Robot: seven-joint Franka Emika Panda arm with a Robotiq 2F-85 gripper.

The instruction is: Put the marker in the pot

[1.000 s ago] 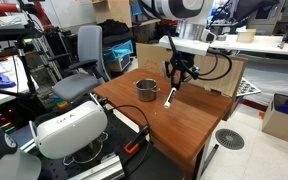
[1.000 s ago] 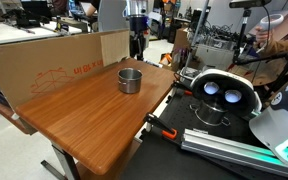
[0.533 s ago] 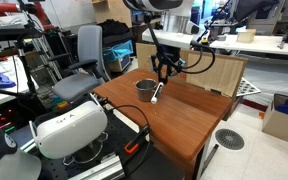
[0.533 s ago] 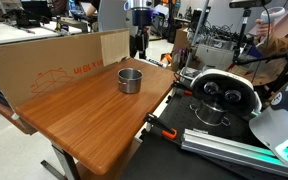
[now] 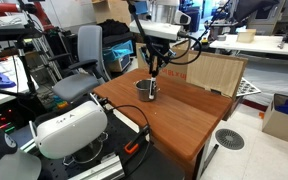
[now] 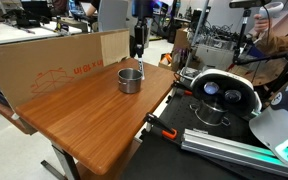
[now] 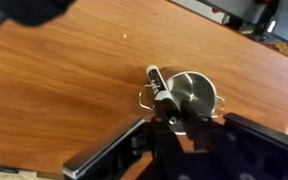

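Note:
The small steel pot [image 5: 144, 91] stands on the wooden table [image 5: 184, 115] near its far side; it also shows in an exterior view [image 6: 130, 80] and in the wrist view [image 7: 192, 96]. My gripper [image 5: 152, 68] hangs higher than the pot and to its side and is shut on the marker [image 5: 151, 84], which points down at the pot's rim. In an exterior view the gripper [image 6: 138, 47] holds the marker [image 6: 140, 66] by the pot's far edge. In the wrist view the marker's [image 7: 159, 86] white end sticks out from my gripper [image 7: 169, 122] beside the pot's rim.
A cardboard box [image 5: 211, 72] stands along one table edge, also seen in an exterior view [image 6: 54, 62]. An office chair [image 5: 84, 62] and a white VR headset [image 5: 69, 128] stand off the table's sides. An orange clamp [image 6: 162, 130] grips the table's edge.
My gripper has carried the marker across the table to the pot and now holds it just beside the pot. The pot has not moved.

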